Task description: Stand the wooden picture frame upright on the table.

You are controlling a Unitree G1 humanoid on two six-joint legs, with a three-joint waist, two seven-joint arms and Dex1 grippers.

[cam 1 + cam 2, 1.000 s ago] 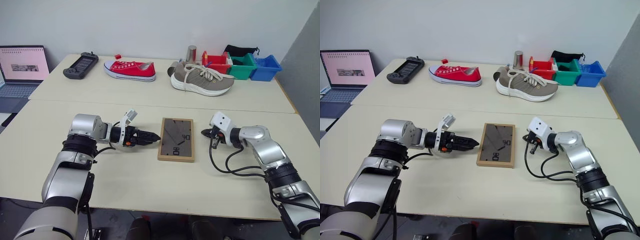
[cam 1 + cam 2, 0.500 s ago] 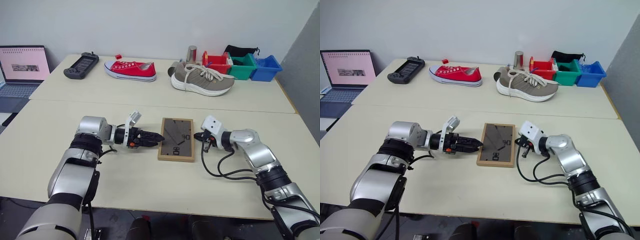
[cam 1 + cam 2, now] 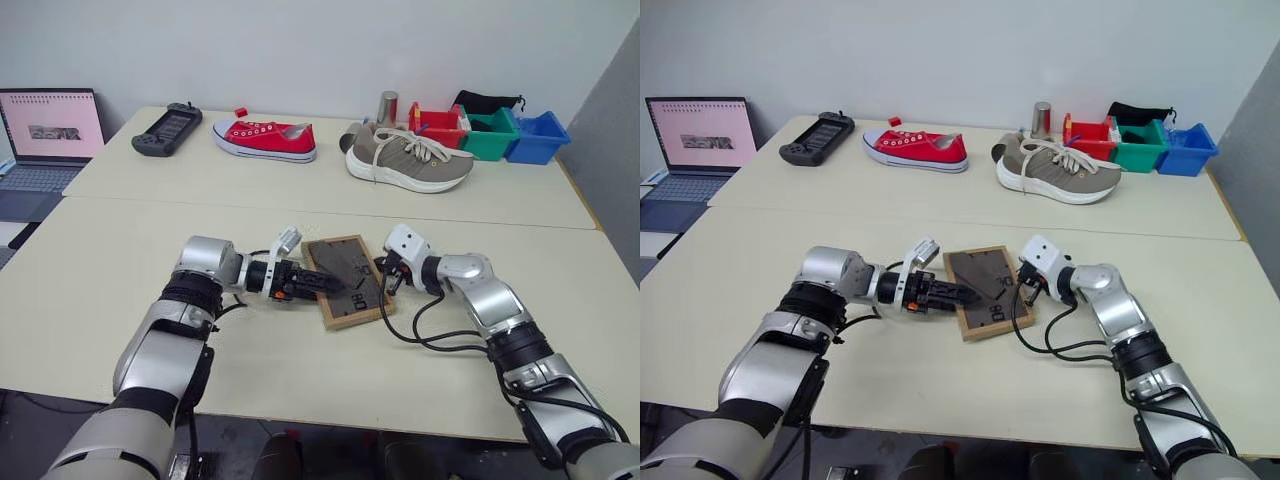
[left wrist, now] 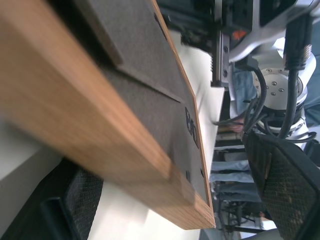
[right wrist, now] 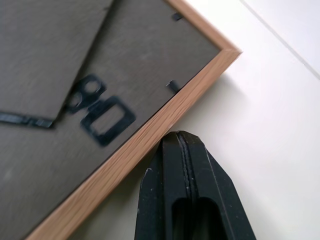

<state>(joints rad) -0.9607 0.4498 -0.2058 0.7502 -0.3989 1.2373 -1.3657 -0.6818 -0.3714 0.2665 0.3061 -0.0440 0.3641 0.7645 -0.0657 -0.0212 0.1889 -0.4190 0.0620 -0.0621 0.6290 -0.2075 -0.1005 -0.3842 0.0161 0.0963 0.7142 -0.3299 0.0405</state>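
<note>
**Frame pinched between two tools on the counter**

Pale cream counter (image 3: 120,250) carries the picture frame (image 3: 346,281), back panel up and skewed, near the middle of its front half. Left tool (image 3: 322,284), fingers spread wide, straddles the frame's left edge. Right tool (image 3: 387,284), clenched shut and empty, presses its tip against the frame's right edge.

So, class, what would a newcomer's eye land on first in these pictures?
The wooden picture frame lies back-up and skewed on the near table, squeezed between the left gripper and the shut right gripper. Behind, a red sneaker and a grey sneaker sit on the far tabletop.
</note>
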